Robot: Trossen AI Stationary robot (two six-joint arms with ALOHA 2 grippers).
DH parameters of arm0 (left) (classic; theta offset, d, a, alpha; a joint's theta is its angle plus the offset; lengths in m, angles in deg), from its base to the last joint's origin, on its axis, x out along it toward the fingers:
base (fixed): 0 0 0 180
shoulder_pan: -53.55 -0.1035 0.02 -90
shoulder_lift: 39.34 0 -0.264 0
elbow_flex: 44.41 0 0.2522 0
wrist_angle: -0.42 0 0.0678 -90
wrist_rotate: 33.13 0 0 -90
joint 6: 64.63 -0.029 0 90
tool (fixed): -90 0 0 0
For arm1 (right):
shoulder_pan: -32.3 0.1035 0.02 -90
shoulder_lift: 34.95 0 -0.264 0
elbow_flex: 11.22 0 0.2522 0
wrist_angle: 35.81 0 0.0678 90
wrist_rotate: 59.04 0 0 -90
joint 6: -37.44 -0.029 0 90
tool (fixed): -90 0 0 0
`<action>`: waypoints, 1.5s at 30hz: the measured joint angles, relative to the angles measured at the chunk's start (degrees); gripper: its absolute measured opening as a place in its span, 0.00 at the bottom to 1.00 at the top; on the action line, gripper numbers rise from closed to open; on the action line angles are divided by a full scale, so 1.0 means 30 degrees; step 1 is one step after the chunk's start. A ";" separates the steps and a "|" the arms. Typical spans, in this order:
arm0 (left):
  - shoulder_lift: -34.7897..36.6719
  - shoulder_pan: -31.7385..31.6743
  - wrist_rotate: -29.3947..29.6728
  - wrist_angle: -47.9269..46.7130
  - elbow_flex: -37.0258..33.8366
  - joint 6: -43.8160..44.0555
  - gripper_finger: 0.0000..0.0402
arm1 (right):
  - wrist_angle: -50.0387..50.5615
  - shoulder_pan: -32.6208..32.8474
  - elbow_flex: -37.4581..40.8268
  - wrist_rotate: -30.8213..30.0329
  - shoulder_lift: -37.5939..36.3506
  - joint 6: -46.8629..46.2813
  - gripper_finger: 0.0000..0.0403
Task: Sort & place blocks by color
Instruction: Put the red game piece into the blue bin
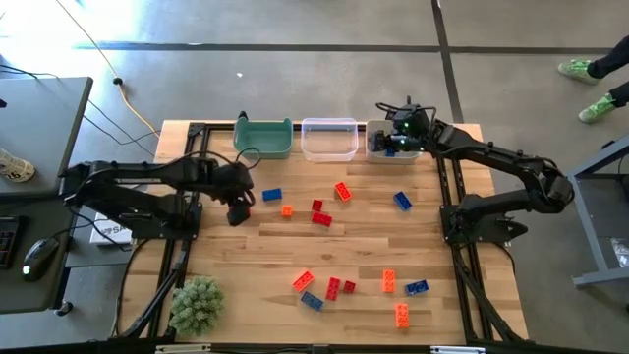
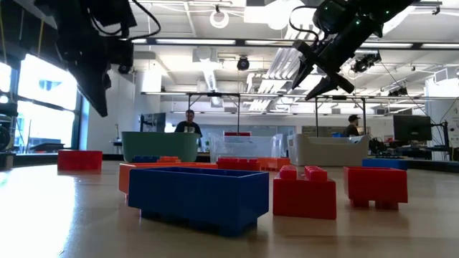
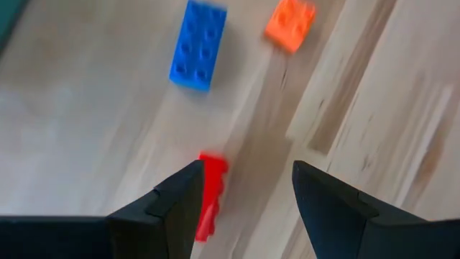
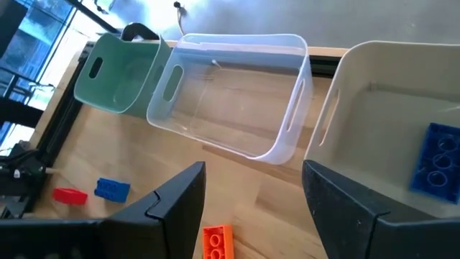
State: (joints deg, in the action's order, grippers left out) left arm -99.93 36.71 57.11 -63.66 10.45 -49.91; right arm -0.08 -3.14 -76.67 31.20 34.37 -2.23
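Note:
Small red, orange and blue blocks lie scattered on the wooden table [image 1: 472, 256]. My left gripper [image 3: 246, 173] hangs open above the table's left part [image 1: 239, 208], well clear of the wood in the low view [image 2: 97, 86]. A red block [image 3: 210, 194] lies below it beside one finger, with a blue block [image 3: 198, 44] and an orange block [image 3: 290, 25] farther on. My right gripper [image 4: 253, 173] is open over the grey bin [image 1: 393, 147]. One blue block [image 4: 435, 162] lies in the grey bin [image 4: 374, 122].
A green bin [image 1: 263, 138], a clear bin [image 1: 329, 139] and the grey bin stand in a row at the far edge. More blocks cluster mid-table [image 1: 321, 218] and near the front [image 1: 333, 287]. A fuzzy green ball [image 1: 197, 303] sits at the near left corner. People stand beyond the table [image 2: 188, 123].

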 joint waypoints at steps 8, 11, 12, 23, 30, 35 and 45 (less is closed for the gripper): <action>-0.2550 0.0000 0.0429 -0.0964 0.0007 -0.0007 0.50 | 0.0004 0.0000 0.0000 0.0099 0.0000 0.0378 0.55; -0.3340 0.0000 0.0616 -0.0949 0.0007 -0.0116 0.50 | 0.0004 0.0000 0.0000 0.0099 0.0000 0.0386 0.55; -0.3606 0.0000 0.0652 -0.0949 0.0007 -0.0116 0.50 | 0.0004 0.0000 0.0000 0.0099 0.0000 0.0386 0.55; -0.6115 0.0000 0.1400 -0.0796 0.0007 0.0056 0.50 | 0.0004 0.0000 0.0000 0.0150 0.0007 0.0429 0.55; -0.7378 -0.0018 0.1802 -0.0708 0.0007 0.0387 0.50 | 0.0004 0.0000 0.0000 0.0303 0.0007 0.0393 0.55; -0.8284 -0.0015 0.1810 -0.0489 0.0007 0.0380 0.50 | 0.0004 0.0000 0.0000 0.0303 0.0007 0.0393 0.55; -0.8943 -0.0015 0.1792 -0.0005 0.0007 -0.0699 0.32 | 0.0004 0.0000 0.0000 0.0598 0.0007 0.0393 0.55</action>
State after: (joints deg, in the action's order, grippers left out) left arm -126.76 36.66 62.48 -63.68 10.47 -52.01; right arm -0.07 -3.14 -76.67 32.99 34.39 -1.06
